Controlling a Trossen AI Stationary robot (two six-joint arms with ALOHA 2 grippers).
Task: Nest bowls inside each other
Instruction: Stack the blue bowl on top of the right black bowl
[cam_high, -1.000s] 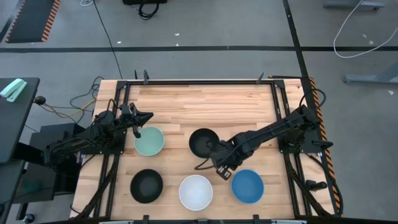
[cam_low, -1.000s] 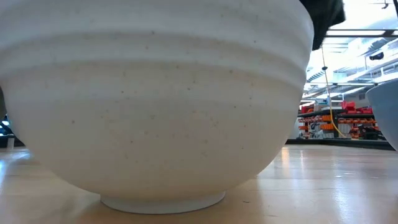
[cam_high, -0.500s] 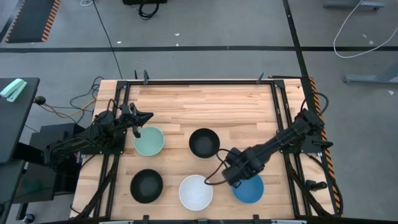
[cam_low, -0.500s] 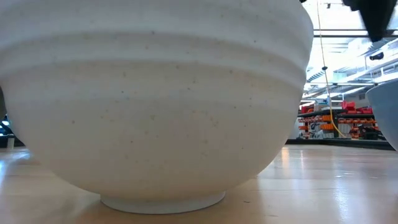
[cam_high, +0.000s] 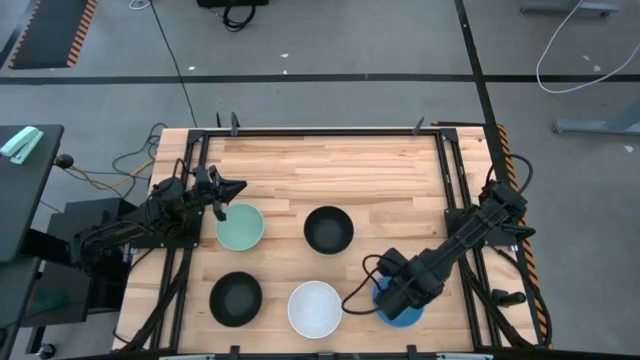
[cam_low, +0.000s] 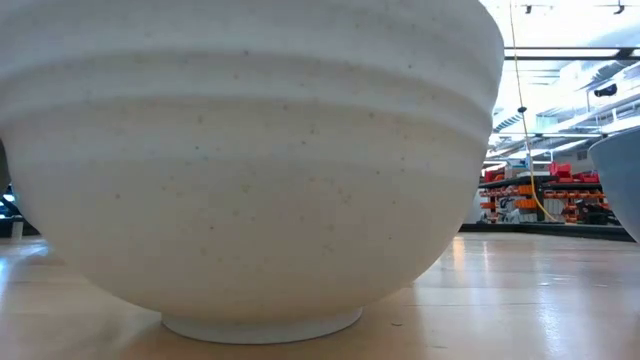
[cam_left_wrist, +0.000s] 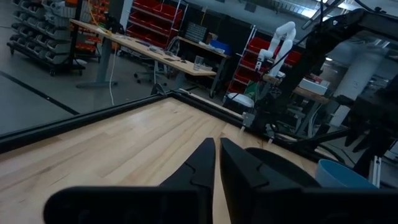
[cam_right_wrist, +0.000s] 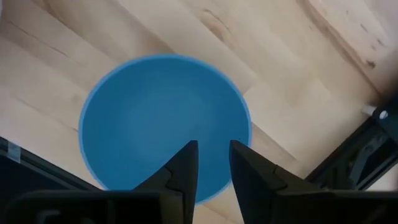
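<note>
Five bowls stand on their bases on the wooden table (cam_high: 330, 165): a mint green bowl (cam_high: 240, 226), a black bowl (cam_high: 329, 229), a second black bowl (cam_high: 236, 298), a white bowl (cam_high: 315, 308) and a blue bowl (cam_right_wrist: 161, 124). A second white bowl does not show. My right gripper (cam_high: 397, 297) hangs over the blue bowl, pointing down, its fingers (cam_right_wrist: 186, 163) a little apart and touching nothing. My left gripper (cam_high: 226, 190) is shut and empty at the mint bowl's far left rim. The white bowl (cam_low: 250, 160) fills the low view.
A black metal frame (cam_high: 447, 180) runs along the table's edges. The blue bowl sits near the table's near right corner, beside the frame rail (cam_right_wrist: 367, 143). Bare wood lies across the far half of the table.
My right gripper has gone from beside the middle black bowl toward the table's near edge and a little right, and now stands over the blue bowl. The bowls have stayed where they were.
</note>
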